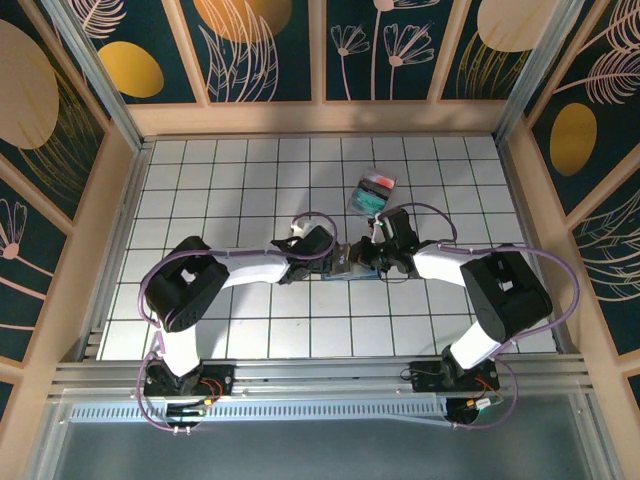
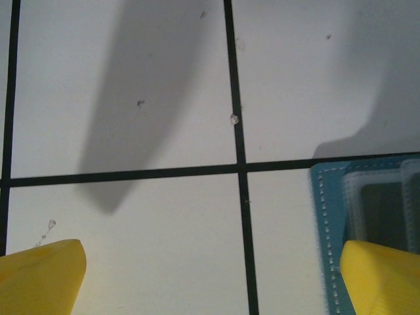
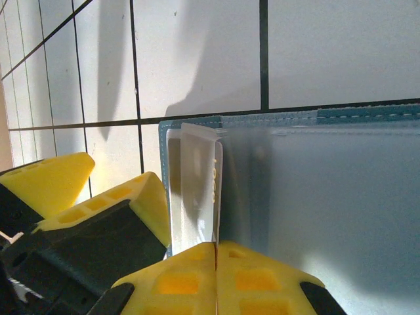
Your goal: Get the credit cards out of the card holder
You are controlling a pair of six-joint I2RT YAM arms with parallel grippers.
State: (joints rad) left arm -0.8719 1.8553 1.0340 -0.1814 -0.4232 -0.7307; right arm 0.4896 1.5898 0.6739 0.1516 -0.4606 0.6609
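Yellow fingertips (image 3: pixel 177 282) of the right jaws meet at the bottom centre of the right wrist view, closed on the lower edge of a pale card (image 3: pixel 197 177) that stands out of the blue holder (image 3: pixel 341 197). The left jaws are spread wide, one fingertip over the holder's stitched edge at lower right, the other over bare bench (image 2: pixel 131 216). Farther up, above centre in the top view, lies a clear tray (image 1: pixel 372 190).

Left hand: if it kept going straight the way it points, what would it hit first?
Mostly the table: the open left hand points down at white tile. One finger, though, hangs over the card holder's blue edge and would probably touch that first; depth is unclear.
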